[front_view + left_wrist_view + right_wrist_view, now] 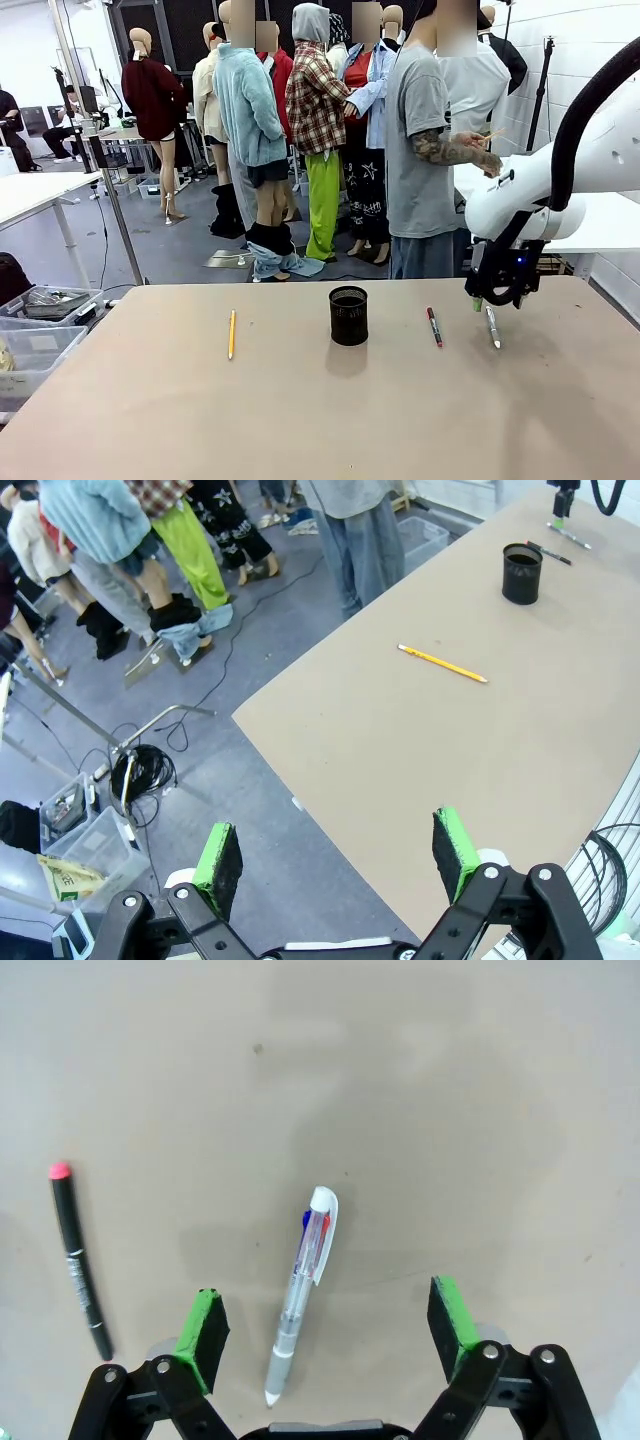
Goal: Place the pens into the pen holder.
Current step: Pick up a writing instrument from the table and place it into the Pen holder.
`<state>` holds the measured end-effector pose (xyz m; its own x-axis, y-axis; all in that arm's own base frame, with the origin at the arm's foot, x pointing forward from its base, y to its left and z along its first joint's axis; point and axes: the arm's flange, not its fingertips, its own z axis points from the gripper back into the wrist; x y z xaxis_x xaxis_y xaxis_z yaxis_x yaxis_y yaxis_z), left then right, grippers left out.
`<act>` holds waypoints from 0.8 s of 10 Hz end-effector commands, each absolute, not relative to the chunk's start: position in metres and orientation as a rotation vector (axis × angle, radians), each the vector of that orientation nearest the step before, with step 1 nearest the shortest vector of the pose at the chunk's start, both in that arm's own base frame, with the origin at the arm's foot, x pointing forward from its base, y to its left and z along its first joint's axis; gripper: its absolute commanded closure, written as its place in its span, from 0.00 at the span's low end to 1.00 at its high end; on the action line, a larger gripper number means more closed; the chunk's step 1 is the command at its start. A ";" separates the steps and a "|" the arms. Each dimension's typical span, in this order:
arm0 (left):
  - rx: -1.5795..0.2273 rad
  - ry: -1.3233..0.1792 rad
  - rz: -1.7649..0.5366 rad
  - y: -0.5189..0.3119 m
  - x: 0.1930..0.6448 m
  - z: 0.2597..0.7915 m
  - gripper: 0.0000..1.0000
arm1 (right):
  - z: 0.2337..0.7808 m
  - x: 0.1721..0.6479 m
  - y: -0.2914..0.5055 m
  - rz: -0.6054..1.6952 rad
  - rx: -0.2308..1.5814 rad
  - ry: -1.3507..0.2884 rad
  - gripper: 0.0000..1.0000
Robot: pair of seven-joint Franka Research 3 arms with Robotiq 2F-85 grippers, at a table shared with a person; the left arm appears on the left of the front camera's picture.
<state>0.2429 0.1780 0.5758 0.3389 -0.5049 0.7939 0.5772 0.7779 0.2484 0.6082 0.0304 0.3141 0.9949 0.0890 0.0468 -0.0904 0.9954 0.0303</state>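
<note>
I'm watching the bench (300, 420) with my right gripper (498, 300) hovering right of the pen holder (348, 315), fingers spread apart over a clear pen (305, 1295). My left gripper (337, 852) is hanging far from the pen holder, fingers likewise apart. A dark pen (434, 326) is lying right of the pen holder, a yellow pencil (231, 334) left.

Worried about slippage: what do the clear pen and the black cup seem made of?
The clear pen with white clip looks like smooth, glossy plastic: blue and red parts show through its barrel. The black cylindrical pen holder seems matte metal mesh, though the weave is unclear.
</note>
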 end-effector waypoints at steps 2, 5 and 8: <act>-0.079 -1.008 -0.701 0.178 0.244 0.576 0.00 | 0.298 0.594 0.042 0.038 -0.037 -0.050 0.00; -0.079 -1.008 -0.701 0.178 0.244 0.576 0.00 | 0.298 0.593 0.046 0.066 -0.022 -0.067 0.35; -0.079 -1.008 -0.701 0.178 0.244 0.576 0.00 | 0.299 0.594 0.047 0.066 -0.020 -0.057 0.94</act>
